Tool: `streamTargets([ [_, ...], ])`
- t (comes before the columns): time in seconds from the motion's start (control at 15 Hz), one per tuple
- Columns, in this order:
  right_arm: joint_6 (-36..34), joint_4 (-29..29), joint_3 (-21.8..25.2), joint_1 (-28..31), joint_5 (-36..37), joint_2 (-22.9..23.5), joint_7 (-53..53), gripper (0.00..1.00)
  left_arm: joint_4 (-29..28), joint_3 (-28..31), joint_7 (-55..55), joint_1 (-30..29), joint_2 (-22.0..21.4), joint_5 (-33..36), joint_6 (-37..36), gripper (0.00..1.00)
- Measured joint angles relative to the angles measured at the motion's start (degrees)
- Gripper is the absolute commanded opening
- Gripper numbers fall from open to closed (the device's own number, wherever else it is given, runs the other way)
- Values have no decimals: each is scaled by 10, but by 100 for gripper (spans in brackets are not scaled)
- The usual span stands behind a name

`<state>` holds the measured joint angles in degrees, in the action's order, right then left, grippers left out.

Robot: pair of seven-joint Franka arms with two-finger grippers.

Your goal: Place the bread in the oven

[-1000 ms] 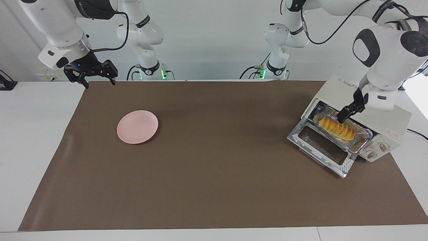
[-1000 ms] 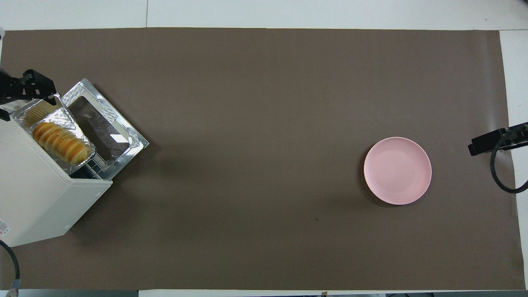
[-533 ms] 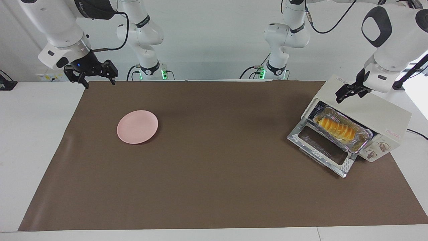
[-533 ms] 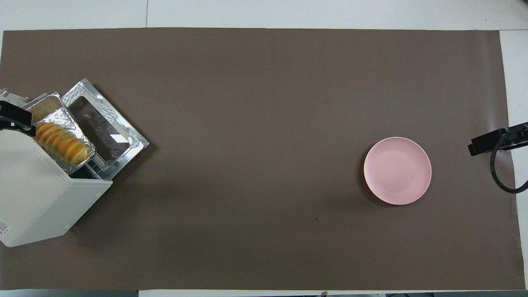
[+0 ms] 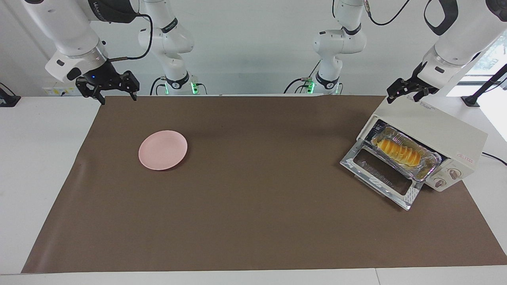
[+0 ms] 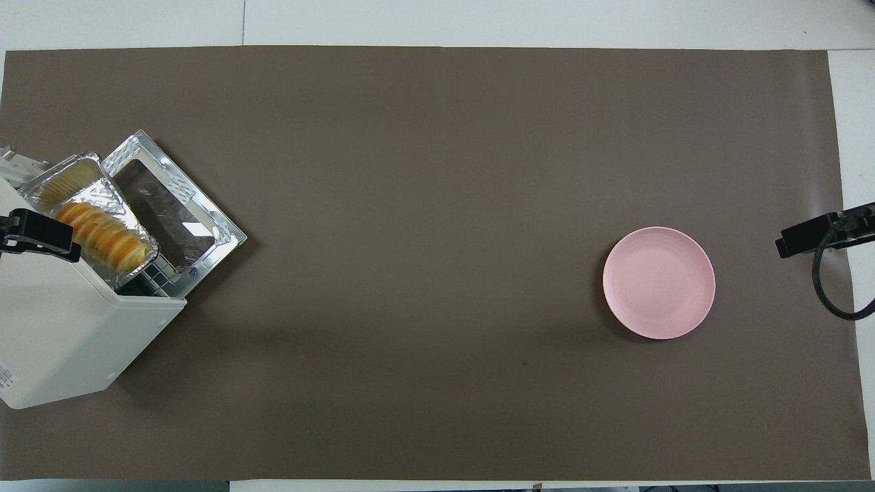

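The bread (image 5: 398, 152), a ridged yellow-orange loaf, lies in a crinkled foil tray (image 5: 429, 163) on the rack in the mouth of the cream-white oven (image 5: 435, 126). The oven's glass door (image 5: 380, 174) is dropped open. My left gripper (image 5: 403, 93) is open and empty, raised over the oven's top, clear of the bread. In the overhead view the bread (image 6: 102, 236) shows in the oven (image 6: 68, 328), with the left gripper (image 6: 37, 234) over the oven top beside it. My right gripper (image 5: 113, 95) is open and waits over the mat's short edge.
A round pink plate (image 5: 162, 150) lies on the brown mat (image 5: 253, 221) toward the right arm's end; it also shows in the overhead view (image 6: 659, 283). The oven's two knobs (image 5: 446, 177) face away from the robots.
My left gripper has risen out of the oven mouth and drawn back over the oven's top. The bread and tray stay put. The right arm has not moved.
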<state>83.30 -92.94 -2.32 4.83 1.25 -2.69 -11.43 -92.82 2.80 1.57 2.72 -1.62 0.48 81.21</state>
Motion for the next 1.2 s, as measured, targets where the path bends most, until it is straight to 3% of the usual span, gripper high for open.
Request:
streamTargets([
  [0.47,0,0,0,0,0,0,0,100,-3,-3,0,1,0,0,20,100],
  [1.2,0,0,0,0,0,0,0,100,-4,-8,-23,50,1,0,26,100],
])
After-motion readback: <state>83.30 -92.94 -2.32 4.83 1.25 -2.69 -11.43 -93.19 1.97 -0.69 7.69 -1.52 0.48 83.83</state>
